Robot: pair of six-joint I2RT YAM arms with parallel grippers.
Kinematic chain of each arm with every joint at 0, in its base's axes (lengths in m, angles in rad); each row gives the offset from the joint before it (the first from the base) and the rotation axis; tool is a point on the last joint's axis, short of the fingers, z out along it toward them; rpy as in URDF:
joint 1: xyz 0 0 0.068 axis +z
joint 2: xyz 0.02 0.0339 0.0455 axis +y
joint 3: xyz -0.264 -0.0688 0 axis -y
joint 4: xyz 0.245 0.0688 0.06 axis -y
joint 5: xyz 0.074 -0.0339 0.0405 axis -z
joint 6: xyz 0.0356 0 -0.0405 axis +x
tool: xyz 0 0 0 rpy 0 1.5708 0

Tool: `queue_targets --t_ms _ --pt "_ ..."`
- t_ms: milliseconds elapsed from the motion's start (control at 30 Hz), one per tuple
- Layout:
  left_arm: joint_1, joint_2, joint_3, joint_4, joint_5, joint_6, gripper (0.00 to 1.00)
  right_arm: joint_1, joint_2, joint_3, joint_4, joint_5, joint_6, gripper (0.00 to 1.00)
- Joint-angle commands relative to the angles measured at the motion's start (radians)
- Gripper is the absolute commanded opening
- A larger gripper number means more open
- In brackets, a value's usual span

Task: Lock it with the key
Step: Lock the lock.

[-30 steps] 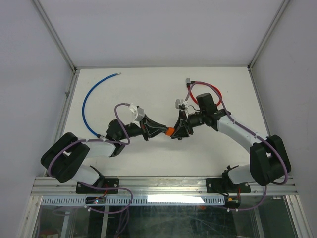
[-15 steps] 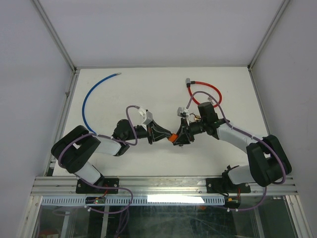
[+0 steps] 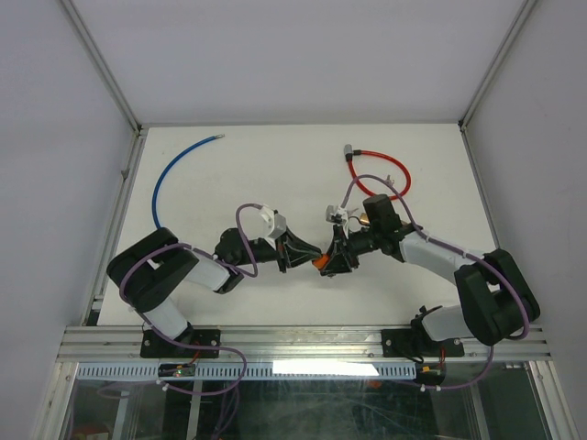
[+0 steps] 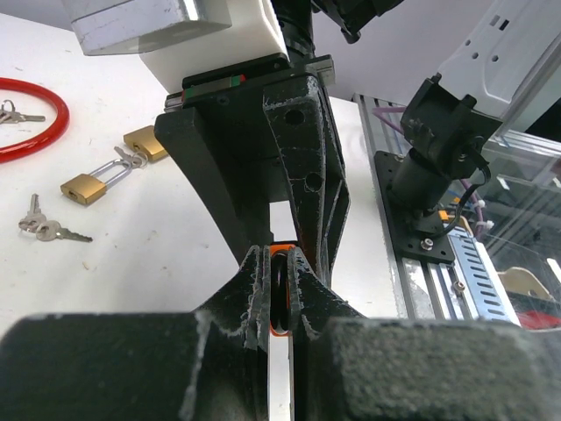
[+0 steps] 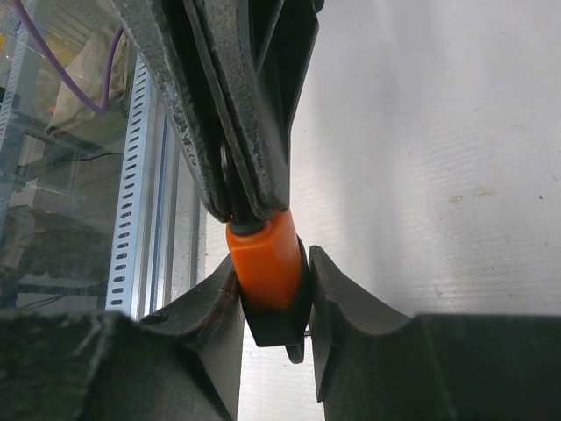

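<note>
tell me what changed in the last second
The left gripper and right gripper carried the orange piece they share toward the near table edge, arms folding in. The right stays shut on it, the left on the thin part at its end; the blue cable and red cable have not moved.

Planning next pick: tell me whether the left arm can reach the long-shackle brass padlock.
Probably not yet: left end effector clamps the thin part at the orange piece's end and right end effector the orange piece itself; the padlock lies partly beneath the right arm.
</note>
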Motion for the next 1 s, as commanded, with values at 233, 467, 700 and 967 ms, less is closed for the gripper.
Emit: queue_targets --t_ms 233,467,700,967 --pt "-0.162 0.103 -0.054 -0.211 0.053 0.044 0.00 -0.041 -0.108 0.070 0.382 0.007 0.070 0.00" --pt "-0.183 0.135 -0.035 -0.236 0.100 0.038 0.00 -0.058 -0.132 0.070 0.418 -0.027 0.117 0.00" --pt "-0.210 0.185 -0.014 -0.209 0.162 0.007 0.00 -0.083 -0.151 0.070 0.471 -0.034 0.175 0.00" --pt "-0.256 0.253 -0.008 -0.100 0.195 -0.070 0.00 -0.134 -0.169 0.050 0.695 -0.081 0.401 0.00"
